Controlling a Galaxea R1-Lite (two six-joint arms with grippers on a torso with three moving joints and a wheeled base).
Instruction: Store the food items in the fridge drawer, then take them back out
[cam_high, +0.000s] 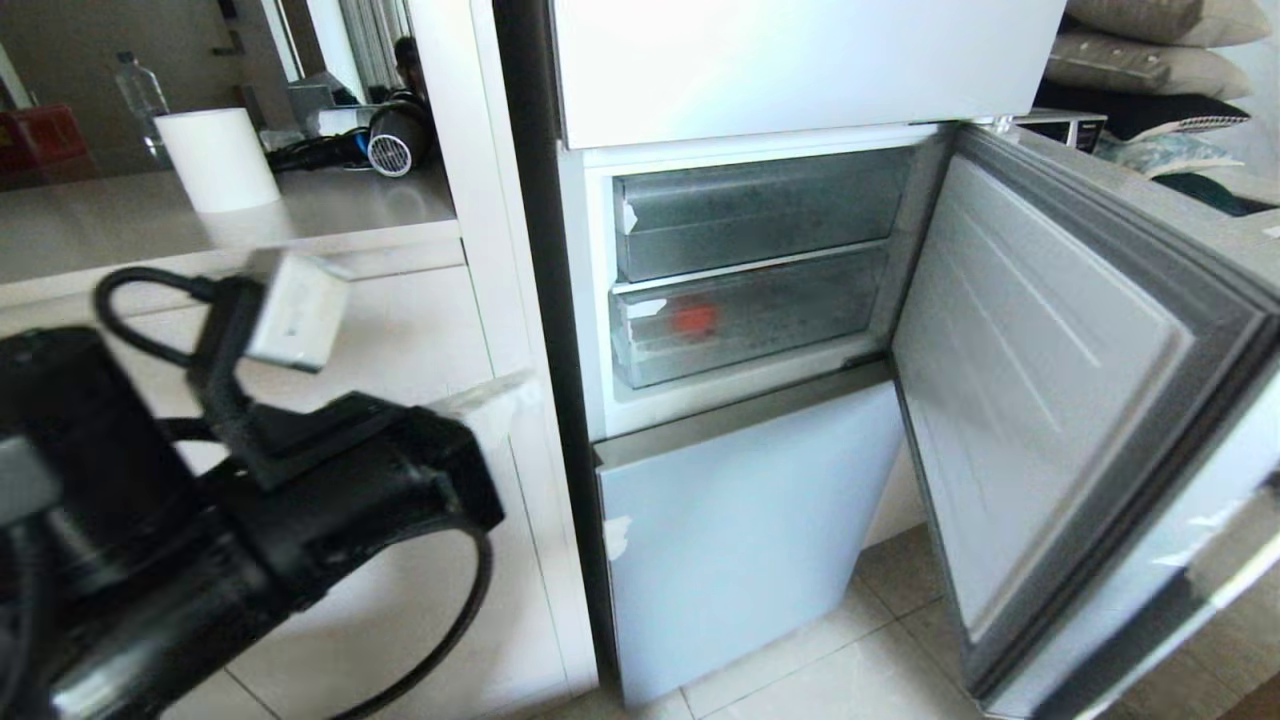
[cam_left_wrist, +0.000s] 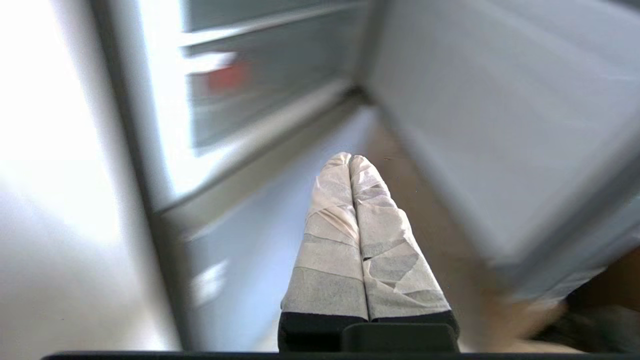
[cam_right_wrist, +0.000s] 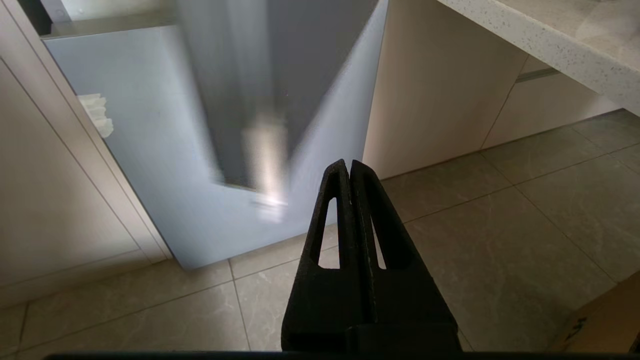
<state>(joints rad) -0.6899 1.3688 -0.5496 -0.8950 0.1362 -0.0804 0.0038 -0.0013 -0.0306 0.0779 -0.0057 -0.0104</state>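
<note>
The fridge stood with its middle compartment exposed, the pale grey inner-lined door swung wide toward the right. Inside sat two pushed-in bins, one above the other: a shorter clear-fronted upper bin and, below it, the wide clear-plastic fridge drawer with a frosted front and a scrap of white tape at its front left corner. A small round glossy red fruit showed as a red blur through the frosted front, toward the drawer's left end, just right of the tape scrap. Beneath the compartment a pale blue-grey glass lower door panel was closed, with a white scrap at its left edge

The left gripper hung in front of the fridge, clear of it and touching nothing, its two white-taped fingers pressed together with nothing between them; it pointed toward the lower edge of the open compartment. In the head view the black left arm filled the lower left corner, before white cabinet fronts

The right gripper was parked low over the beige tiled floor, its black fingers closed tight on nothing, near the bottom of the blue-grey panel

On the pale counter left of the fridge stood a white cylindrical roll, near its front edge, with a clear plastic bottle behind it
</note>
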